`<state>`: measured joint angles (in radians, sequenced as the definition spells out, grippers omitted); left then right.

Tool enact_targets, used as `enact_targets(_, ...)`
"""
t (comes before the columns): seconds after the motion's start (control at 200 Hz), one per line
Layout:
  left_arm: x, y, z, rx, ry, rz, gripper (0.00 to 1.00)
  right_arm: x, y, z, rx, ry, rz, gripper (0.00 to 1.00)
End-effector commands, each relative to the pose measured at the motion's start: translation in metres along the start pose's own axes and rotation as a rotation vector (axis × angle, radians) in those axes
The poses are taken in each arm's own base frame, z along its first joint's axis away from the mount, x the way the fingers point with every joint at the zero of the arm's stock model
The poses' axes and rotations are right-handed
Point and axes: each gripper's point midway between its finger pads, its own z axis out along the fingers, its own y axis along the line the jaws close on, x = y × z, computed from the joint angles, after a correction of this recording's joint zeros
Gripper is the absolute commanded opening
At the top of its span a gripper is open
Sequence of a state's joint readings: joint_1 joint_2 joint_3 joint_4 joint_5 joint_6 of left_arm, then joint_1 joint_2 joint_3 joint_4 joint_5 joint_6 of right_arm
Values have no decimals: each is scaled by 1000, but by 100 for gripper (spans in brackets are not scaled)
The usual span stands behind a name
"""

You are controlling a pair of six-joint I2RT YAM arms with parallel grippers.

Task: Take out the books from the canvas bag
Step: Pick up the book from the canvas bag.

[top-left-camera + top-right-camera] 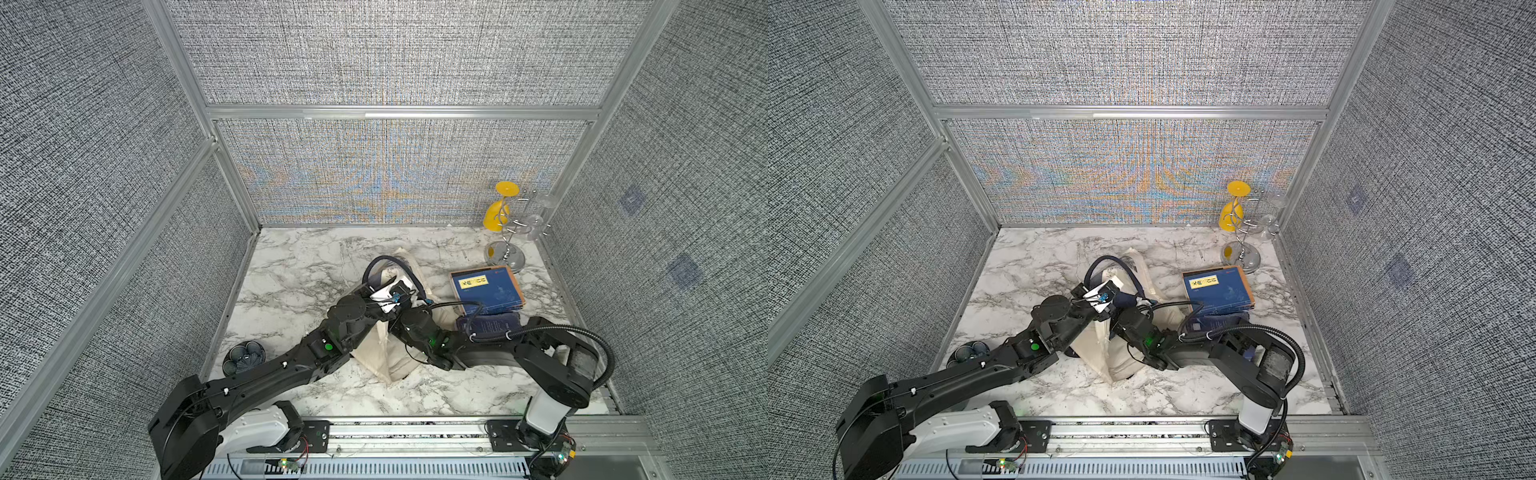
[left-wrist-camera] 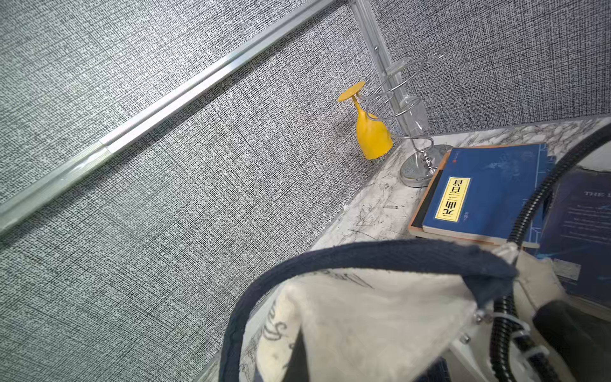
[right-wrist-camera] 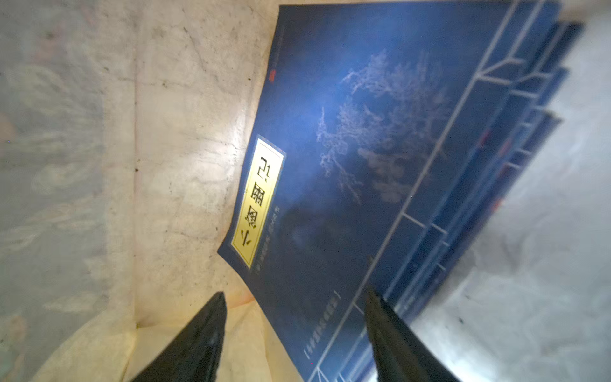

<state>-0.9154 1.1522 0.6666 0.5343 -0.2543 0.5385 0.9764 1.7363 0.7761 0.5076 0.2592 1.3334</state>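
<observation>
Your left arm (image 1: 270,374) runs from 7 o'clock toward the centre of the surface (image 1: 299,266), with the wrist bent over the canvas bag (image 1: 376,353). The left gripper (image 1: 392,291) is closed. It pinches the bag's rim beside the navy handle (image 2: 363,251), and the fabric stands peaked up in the left wrist view. The fingers themselves are hidden there.

Your right arm (image 1: 490,357) comes in from 5 o'clock, folds low and crosses toward 9 o'clock over the bag's side. The right gripper (image 3: 295,292) is inside the bag, jaws standing apart and gripping nothing. One finger overlaps the corner of the top cover; you can't tell whether it touches.

The bag lies at centre, with its handle loop at the 12 o'clock end. Inside is a stack of books (image 3: 363,148), navy, edges fanned, with a yellow title label on the top one.

Out on the surface, at 2 o'clock of the bag, are two stacked books (image 1: 486,289), a blue one on a tan-edged one. A darker book (image 1: 492,324) lies just at their 6 o'clock, partly under your right arm. A wire glass rack (image 1: 505,253) stands in the 1 o'clock corner.
</observation>
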Motion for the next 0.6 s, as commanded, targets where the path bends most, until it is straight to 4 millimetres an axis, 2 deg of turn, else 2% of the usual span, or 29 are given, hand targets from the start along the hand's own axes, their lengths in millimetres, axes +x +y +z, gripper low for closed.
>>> enact_targets(0.0,-40,16,-7,-50,-170,-4,0,6,-31,2,105,15,11,71)
enact_targets(0.105,-39,13,-9,-43,-181,43,0,8,-29,-4,96,19,6,71)
enact_targets(0.185,-42,13,-11,-43,-195,41,0,3,-29,-9,121,-28,-32,74)
enact_targets(0.41,-50,3,-18,9,-270,28,0,1,-31,14,118,-23,-3,74)
enact_targets(0.52,-55,-2,-23,43,-296,21,0,1,-36,23,104,-18,34,65)
enact_targets(0.595,-55,-6,-24,66,-308,17,0,-2,-26,26,69,-20,22,53)
